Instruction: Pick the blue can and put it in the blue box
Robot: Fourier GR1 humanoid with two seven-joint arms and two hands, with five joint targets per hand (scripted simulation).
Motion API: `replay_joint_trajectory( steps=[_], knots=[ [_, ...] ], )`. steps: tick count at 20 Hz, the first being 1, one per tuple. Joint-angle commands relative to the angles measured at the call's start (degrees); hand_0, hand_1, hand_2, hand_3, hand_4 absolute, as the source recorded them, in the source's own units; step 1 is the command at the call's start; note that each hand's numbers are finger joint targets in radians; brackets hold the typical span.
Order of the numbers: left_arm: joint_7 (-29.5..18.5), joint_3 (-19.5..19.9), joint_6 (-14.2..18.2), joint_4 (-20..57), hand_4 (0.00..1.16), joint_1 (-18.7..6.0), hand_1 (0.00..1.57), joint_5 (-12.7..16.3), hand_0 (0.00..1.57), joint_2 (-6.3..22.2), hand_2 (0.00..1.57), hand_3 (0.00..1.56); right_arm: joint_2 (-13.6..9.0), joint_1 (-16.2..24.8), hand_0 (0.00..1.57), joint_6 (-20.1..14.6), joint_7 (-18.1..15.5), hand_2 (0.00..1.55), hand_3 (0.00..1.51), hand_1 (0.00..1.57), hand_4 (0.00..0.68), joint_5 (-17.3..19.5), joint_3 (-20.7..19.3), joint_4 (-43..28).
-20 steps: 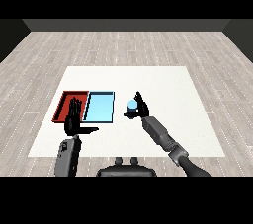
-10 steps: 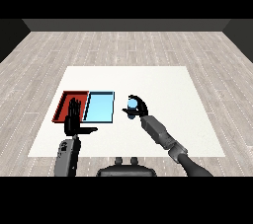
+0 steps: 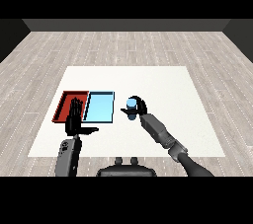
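Observation:
The blue can (image 3: 131, 104) stands upright on the white table (image 3: 163, 90), just right of the light blue tray (image 3: 99, 107). My right hand (image 3: 139, 108) has its fingers and thumb curled round the can, and its forearm runs back to the lower right. My left hand (image 3: 75, 118) is held up with straight fingers and the thumb out, over the near edge of the red tray (image 3: 66, 104). It holds nothing. Both trays hold nothing.
The two trays lie side by side at the table's left, red on the outside. The table's near edge runs just behind my left wrist. Grey wooden floor surrounds the table.
My right hand has gone from open beside the can to curled round it. The can stays in its place and the left hand has not moved.

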Motion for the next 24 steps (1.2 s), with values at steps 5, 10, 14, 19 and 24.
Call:
replay_joint_trajectory(
  steps=[5, 10, 14, 19, 24],
  knots=[
    [-1.7, -3.6, 2.0, 3.8, 0.0, -0.6, 0.0, -5.9, 0.0, -1.1, 0.0, 0.0, 0.2, -2.6, 1.49, -1.1, -1.9, 1.45, 1.41, 1.49, 0.653, 4.3, -2.2, -1.4],
    [1.3, -6.2, 3.0, 5.6, 0.0, -2.8, 0.0, -4.1, 0.0, -2.2, 0.0, 0.0, -0.9, -1.6, 1.5, -0.2, -1.3, 1.46, 1.41, 1.5, 0.648, 7.8, -3.1, -6.7],
    [3.1, -10.4, 3.9, 6.4, 0.0, -3.3, 0.0, -3.2, 0.0, -2.2, 0.0, 0.0, -0.9, -1.4, 1.44, -3.4, -0.8, 1.43, 1.41, 1.44, 0.665, 9.7, -1.8, -15.6],
    [6.7, -11.6, 5.1, 8.8, 0.0, -7.1, 0.0, -3.8, 0.0, -2.2, 0.0, 0.0, -7.2, 8.5, 1.43, -1.6, 3.9, 1.44, 1.42, 1.43, 0.666, 12.7, -1.8, -29.0],
    [13.0, -11.9, 6.5, 3.5, 0.0, -8.4, 0.0, -2.7, 0.0, -2.2, 0.0, 0.0, -7.9, 13.8, 1.43, -1.8, 8.3, 1.45, 1.42, 1.43, 0.66, 16.3, -2.9, -38.9]
  ],
)
